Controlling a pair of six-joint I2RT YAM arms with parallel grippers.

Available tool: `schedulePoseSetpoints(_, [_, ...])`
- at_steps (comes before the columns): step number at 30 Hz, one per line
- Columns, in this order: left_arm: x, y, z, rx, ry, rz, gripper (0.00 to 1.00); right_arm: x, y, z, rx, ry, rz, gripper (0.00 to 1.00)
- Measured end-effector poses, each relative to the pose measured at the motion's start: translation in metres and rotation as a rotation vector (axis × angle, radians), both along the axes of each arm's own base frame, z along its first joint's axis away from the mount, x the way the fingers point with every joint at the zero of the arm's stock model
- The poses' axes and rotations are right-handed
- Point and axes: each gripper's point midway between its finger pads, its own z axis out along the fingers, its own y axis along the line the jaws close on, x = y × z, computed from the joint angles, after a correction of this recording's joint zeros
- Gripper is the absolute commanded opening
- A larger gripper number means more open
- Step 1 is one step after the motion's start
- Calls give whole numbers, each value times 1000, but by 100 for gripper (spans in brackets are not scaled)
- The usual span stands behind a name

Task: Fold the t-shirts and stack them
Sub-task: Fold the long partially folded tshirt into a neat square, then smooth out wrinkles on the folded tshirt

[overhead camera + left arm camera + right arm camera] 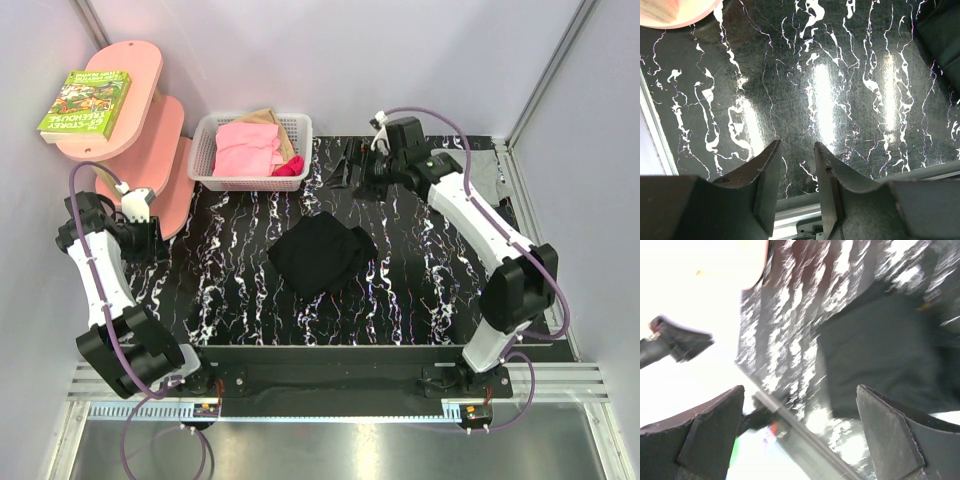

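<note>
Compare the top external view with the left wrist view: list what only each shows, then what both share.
Only the top view: the basket of pink clothes, the book, the right arm, and the whole crumpled black t-shirt. Only the left wrist view: the left gripper up close, jaws parted, nothing between them. Both: the marbled table, the pink shelf, and probably an edge of that shirt.
</note>
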Motion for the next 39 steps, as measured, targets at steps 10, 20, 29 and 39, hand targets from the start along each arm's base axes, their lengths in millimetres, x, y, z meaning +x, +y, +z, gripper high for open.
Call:
schedulePoseSetpoints(10, [0,0,0,0,0,0,38,-68,29,-123,239,538,99,100])
schedulePoseSetpoints(20, [0,0,0,-1,1,0,38,-74,30,-111,329,554,124,100])
schedulePoseSetpoints(29, [0,1,0,3,3,1,38,-88,-19,-180,271,695,-4,100])
schedulePoseSetpoints(39, [-1,1,0,4,4,2,38,-92,-30,-191,226,734,-26,100])
